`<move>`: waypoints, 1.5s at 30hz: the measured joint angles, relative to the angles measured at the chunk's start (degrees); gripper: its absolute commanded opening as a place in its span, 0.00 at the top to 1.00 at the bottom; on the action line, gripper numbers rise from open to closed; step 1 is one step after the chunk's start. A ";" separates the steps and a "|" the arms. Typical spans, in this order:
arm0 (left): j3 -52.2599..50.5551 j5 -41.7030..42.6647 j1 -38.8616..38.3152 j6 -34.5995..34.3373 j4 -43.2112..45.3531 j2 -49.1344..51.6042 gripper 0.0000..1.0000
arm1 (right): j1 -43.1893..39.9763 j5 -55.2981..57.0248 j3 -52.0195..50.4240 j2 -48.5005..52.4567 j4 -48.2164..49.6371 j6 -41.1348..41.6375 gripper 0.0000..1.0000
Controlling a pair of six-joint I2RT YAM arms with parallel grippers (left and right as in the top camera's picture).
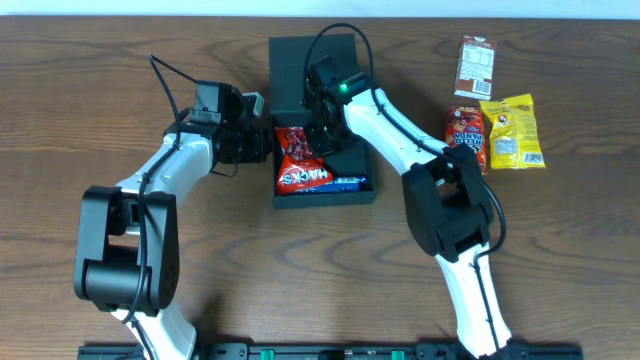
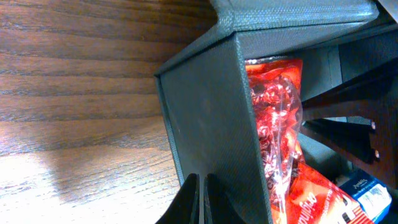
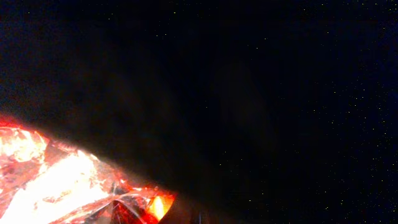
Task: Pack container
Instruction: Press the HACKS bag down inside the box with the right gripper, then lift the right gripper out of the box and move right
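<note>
Here, a dark wooden surface [image 1: 90, 60] carries a shallow black square container [image 1: 292, 95] in the upper centre of the overhead frame, its flap lid open toward the top edge. Inside it lies a shiny red snack packet [image 1: 296, 162], and a blue packet [image 1: 338, 184] lies along the container's lower wall. The left gripper [image 2: 200, 198] sits just outside the container's left wall, its fingers pressed together and holding nothing. The right gripper [image 1: 322, 135] reaches down into the container above the red packet; it is closed, and the dark wrist view hides whether it holds anything. At the upper right, well apart from the container, lie a brown packet [image 1: 478, 65], a red packet [image 1: 465, 132] and a yellow packet [image 1: 512, 130].
</note>
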 measured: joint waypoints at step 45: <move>0.00 -0.15 -1.46 -1.05 0.02 0.00 0.94 | -3.96 9.27 19.50 -7.67 -11.85 -6.47 0.98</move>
